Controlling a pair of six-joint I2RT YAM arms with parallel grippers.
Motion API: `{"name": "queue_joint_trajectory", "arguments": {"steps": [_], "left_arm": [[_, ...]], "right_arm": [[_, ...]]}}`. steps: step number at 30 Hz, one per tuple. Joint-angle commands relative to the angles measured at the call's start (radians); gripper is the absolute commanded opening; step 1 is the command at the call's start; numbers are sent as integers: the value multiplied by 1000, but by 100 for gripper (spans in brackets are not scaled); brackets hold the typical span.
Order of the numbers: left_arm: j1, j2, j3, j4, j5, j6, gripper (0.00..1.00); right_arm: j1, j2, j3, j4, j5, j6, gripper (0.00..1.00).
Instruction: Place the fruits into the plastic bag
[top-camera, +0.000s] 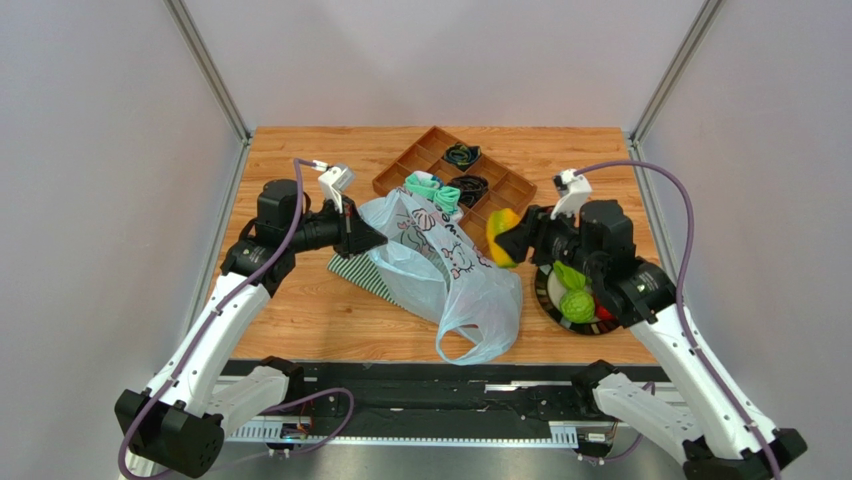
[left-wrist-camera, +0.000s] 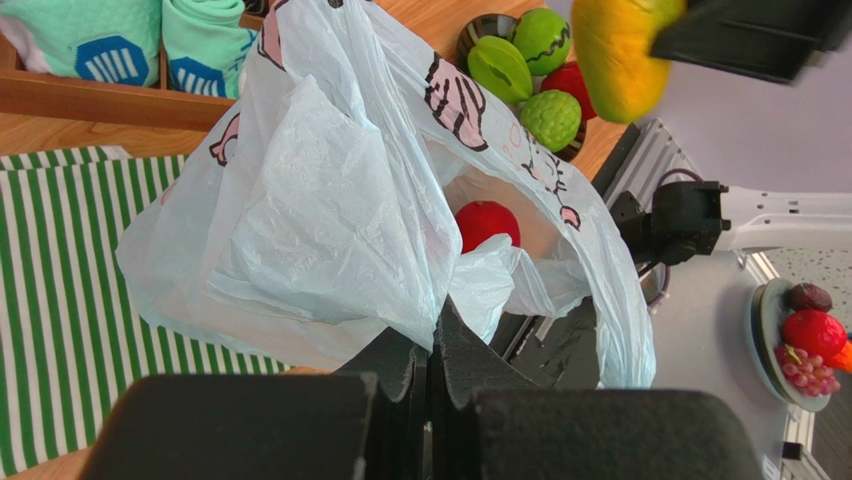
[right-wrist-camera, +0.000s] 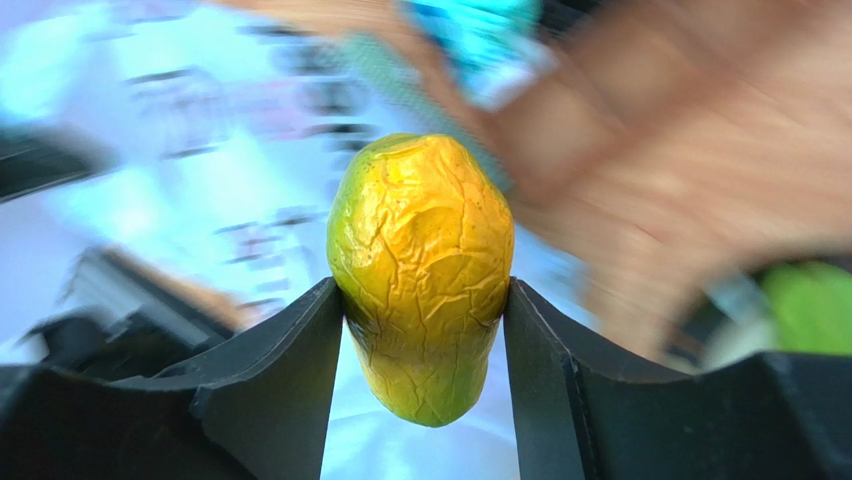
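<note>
Clamps a yellow-orange mango (right-wrist-camera: 420, 270) across its middle with the right gripper (right-wrist-camera: 420, 300), one finger on each side. Holds it in the air, just right of the plastic bag (top-camera: 450, 280), not inside it. Pinches the bag's rim with the left gripper (left-wrist-camera: 435, 335), jaws fully clenched on the film, lifting the mouth open. Shows one red fruit (left-wrist-camera: 487, 222) already inside. Leaves green and red fruits (left-wrist-camera: 548, 118) heaped on a dark plate (top-camera: 541, 295) at the right. Rests the bag partly on a green-and-white striped cloth (left-wrist-camera: 60, 300) on the wooden table (top-camera: 300, 310), near a compartment tray (top-camera: 500, 185) holding teal socks (top-camera: 430, 190).
</note>
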Motion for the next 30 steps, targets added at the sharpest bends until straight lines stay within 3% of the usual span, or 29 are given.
{"name": "queue_joint_trajectory", "arguments": {"steps": [1, 5, 11, 16, 23, 30], "left_arm": [[5, -10, -7, 32, 25, 6, 0], [5, -4, -8, 30, 22, 6, 0], [7, -9, -8, 27, 10, 11, 0], [10, -10, -8, 24, 5, 12, 0], [14, -7, -8, 32, 13, 6, 0], [16, -9, -10, 32, 13, 6, 0]], "right_arm": [[271, -10, 56, 258, 64, 47, 22], [550, 120, 133, 351, 87, -48, 22], [762, 398, 320, 250, 56, -99, 21], [790, 480, 332, 90, 56, -81, 19], [764, 310, 259, -174, 264, -6, 20], [667, 196, 239, -289, 392, 31, 21]]}}
